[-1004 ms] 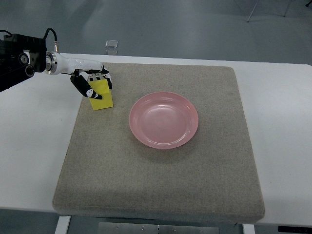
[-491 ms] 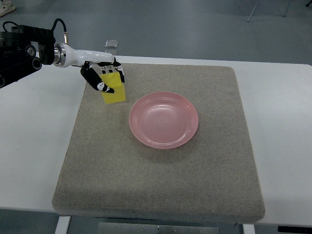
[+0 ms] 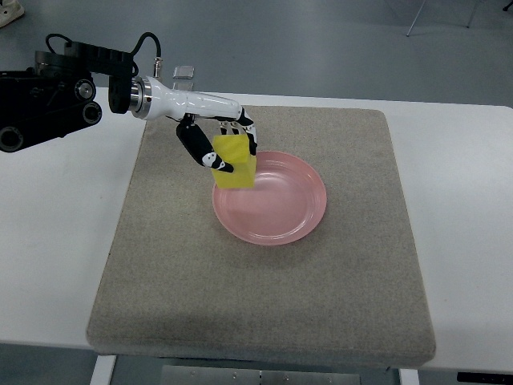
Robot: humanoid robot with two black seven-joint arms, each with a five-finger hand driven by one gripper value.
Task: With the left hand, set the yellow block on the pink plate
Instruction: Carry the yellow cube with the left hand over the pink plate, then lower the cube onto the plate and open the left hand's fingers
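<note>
Left hand (image 3: 220, 144) is clamped on the yellow block (image 3: 234, 161), with the dark thumb across its near left side and the other fingers down its far and right sides, and the block hangs in the air at the far left rim of the pink plate (image 3: 276, 210), its lower right corner already overlapping the plate's edge in the top view. A second ago the block sat near the far left corner of the grey mat (image 3: 256, 265) with the hand around it; half a second ago it was lifted and partway across; now it has travelled right and a little nearer, so that the arm reaches well out from the left over the mat. That shift means the carry is nearly over: the pick-up is done, and what remains is to bring the block a bit further right and nearer until it is over the plate's middle, lower it and let go. The block looks slightly tilted in the grasp, so it may settle unevenly on the sloping rim if released here; the flat centre of the plate is the safer spot. The mat lies on a white counter (image 3: 465, 200), and the right hand is not in view.
</note>
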